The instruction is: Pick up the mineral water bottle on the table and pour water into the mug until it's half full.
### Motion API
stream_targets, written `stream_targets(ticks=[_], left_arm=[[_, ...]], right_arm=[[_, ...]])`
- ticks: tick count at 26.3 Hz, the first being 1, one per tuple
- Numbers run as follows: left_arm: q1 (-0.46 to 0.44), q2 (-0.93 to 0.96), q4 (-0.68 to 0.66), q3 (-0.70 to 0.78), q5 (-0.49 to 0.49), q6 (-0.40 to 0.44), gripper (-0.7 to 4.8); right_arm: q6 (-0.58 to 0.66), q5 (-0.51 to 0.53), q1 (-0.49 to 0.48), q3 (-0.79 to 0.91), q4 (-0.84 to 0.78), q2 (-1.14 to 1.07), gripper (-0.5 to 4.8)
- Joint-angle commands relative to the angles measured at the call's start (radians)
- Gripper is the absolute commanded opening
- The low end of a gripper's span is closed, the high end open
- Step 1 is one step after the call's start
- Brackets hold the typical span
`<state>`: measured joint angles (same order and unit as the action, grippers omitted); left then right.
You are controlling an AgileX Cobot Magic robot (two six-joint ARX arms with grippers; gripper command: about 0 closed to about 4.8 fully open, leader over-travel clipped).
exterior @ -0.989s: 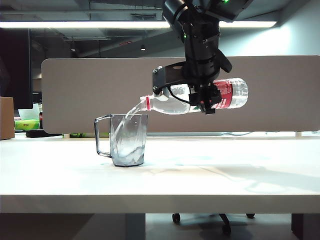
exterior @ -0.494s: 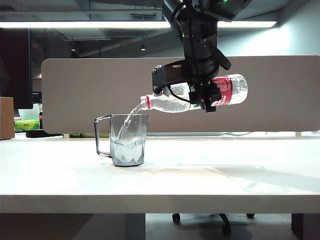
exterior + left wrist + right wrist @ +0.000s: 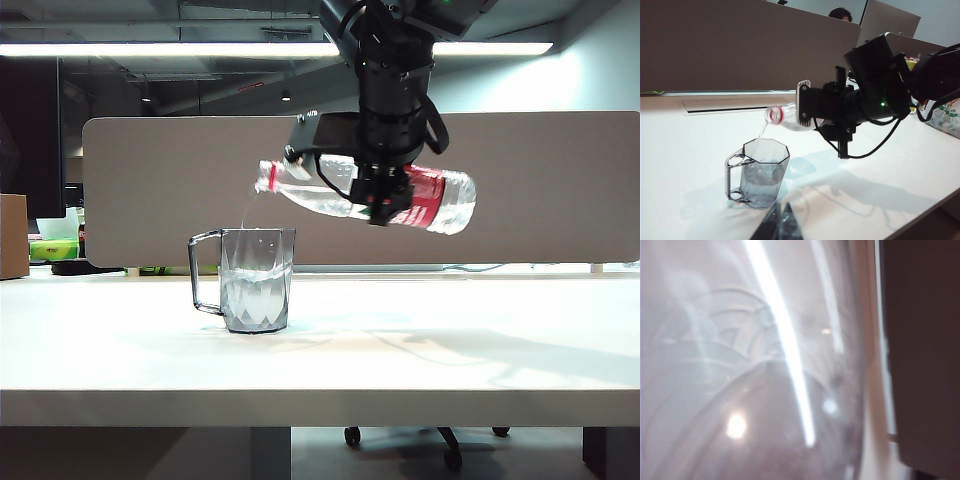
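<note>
White and bare, the table (image 3: pixel 420 370) fills the foreground, and on it the mug (image 3: pixel 256 281) stands upright, its squared handle turned away from the arm and clear water (image 3: pixel 257 300) pooled in its lower part. Up and to the side of the mug, the right gripper (image 3: pixel 385 200) hangs from its dark arm with its jaws pinched on the red-labelled middle of the mineral water bottle (image 3: pixel 440 200), well clear of the table. The bottle lies nearly level, its red-ringed neck sticking out past the claw and tipped slightly upward above the mug's rim, its base on the claw's other side and a little lower. A thin thread of water falls from the mouth into the mug. The right wrist view shows blurred clear plastic pressed close to the lens, and the partition at the right. Of the left gripper (image 3: pixel 781 223) only two dark fingertips show, high over the table near the mug, standing close together. Behind everything runs a pale partition (image 3: pixel 180 190).
</note>
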<state>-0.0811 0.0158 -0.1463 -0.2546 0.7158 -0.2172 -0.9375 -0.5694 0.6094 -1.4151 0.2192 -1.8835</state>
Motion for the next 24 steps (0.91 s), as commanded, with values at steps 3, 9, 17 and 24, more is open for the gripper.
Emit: stream_targets(ticks=[3, 9, 17, 24], left_arm=[[0.001, 0.002, 0.012, -0.005, -0.044, 0.008, -0.05], [0.0, 0.002, 0.011, -0.005, -0.077, 0.047, -0.05], [0.0, 0.002, -0.025, -0.005, -0.077, 0.076, -0.05], [0.0, 0.002, -0.026, -0.005, -0.077, 0.116, -0.05]], right_arm=[[0.341, 0.133, -0.013, 0.002, 0.008, 0.021, 2.11], [0.567, 0.337, -0.053, 0.143, -0.23, 0.08, 2.1], [0.935, 0.53, -0.12, 0.42, -0.818, 0.106, 2.07], [1.036, 0.554, -0.122, 0.546, -1.126, 0.022, 2.07]])
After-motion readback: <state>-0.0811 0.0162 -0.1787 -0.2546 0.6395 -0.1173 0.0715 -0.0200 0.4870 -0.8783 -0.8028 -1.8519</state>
